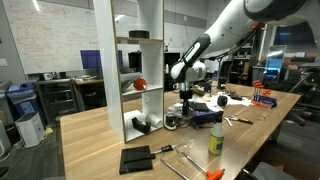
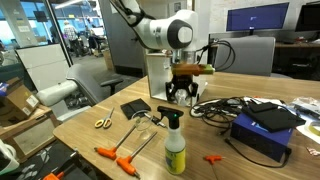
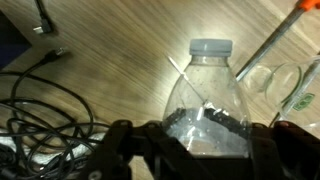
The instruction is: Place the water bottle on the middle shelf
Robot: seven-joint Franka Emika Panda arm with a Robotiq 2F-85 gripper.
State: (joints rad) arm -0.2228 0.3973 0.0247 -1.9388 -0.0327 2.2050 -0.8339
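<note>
Jaws closed: gripper raised over the wooden table, fingers either side of the clear water bottle; pads holding it. Bottle is held well above the tabletop, grey cap pointing away from the wrist camera, black cables on the table below. Middle shelf of the white unit stands well apart and holds no bottle. Judgement: grasp secured, bottle lifted; carry and placement are left.
</note>
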